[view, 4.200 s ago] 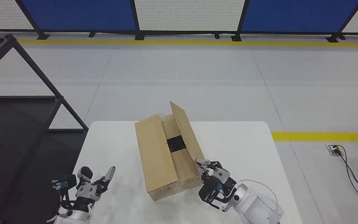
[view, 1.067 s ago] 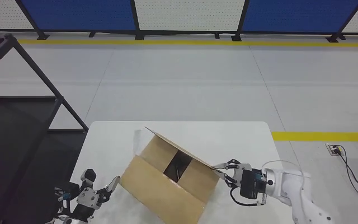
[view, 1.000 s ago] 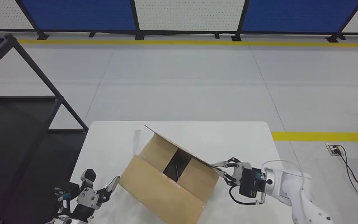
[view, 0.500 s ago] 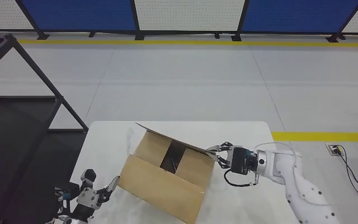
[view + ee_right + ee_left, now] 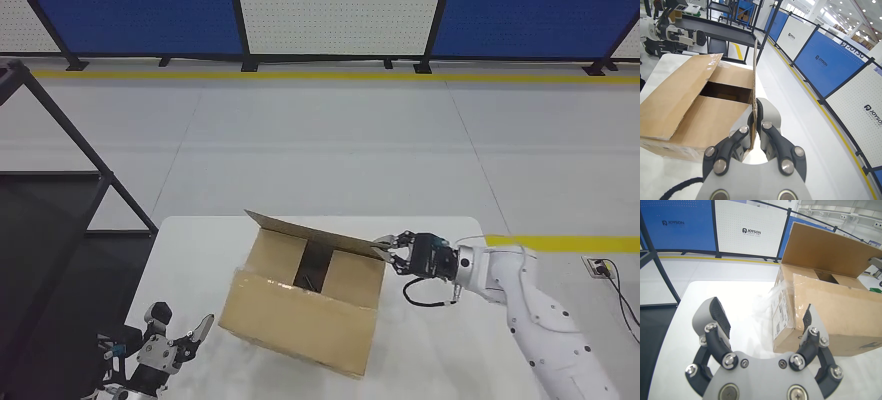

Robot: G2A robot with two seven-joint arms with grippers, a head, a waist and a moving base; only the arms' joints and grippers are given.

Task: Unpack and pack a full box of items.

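A brown cardboard box (image 5: 300, 325) sits on the white table (image 5: 440, 340), its top partly open with a dark gap (image 5: 313, 268) between the inner flaps. My right gripper (image 5: 388, 249) is shut on the corner of the raised far flap (image 5: 310, 231), holding it upright; the flap's edge (image 5: 754, 81) runs between the pads. My left gripper (image 5: 180, 335) stands open near the table's front left corner, just short of the box's labelled end (image 5: 780, 311). Its fingers (image 5: 719, 315) hold nothing. Loose clear tape (image 5: 770, 298) hangs off that end.
A black metal rack (image 5: 50, 230) stands left of the table. Blue and white partition panels (image 5: 330, 25) line the far side of the floor. Bare table surface lies to the right of the box and along its far edge.
The right gripper has swung back and toward the table's far side with the flap, turning the box from a diagonal to nearly square with the table. The left gripper has stayed put.
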